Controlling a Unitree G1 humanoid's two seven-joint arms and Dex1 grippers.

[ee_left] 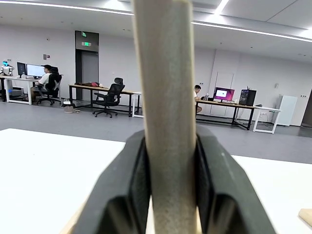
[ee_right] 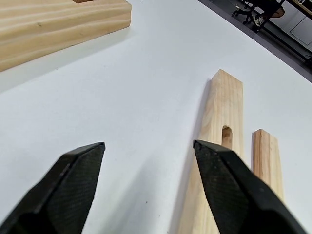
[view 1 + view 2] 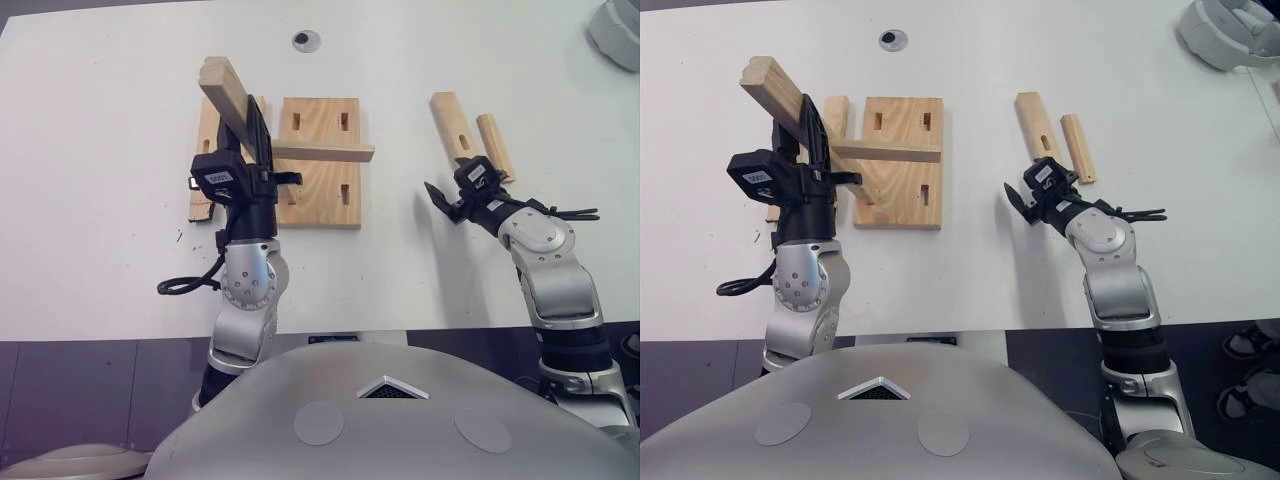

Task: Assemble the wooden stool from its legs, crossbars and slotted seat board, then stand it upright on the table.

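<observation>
Leg (image 3: 222,85) pinched tight in left gripper (image 3: 255,135), held up above board (image 3: 320,205), crossbar (image 3: 325,153) sticking out over it (likely lining up with slot). Right gripper (image 2: 148,151) part open, holding nothing, right of board, near second leg (image 2: 222,112), ready to grab.

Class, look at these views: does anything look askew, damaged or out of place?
Nothing is damaged or spilled. The leg in the left gripper is held tilted, off the table, with a crossbar jutting sideways from it above the seat board.
</observation>
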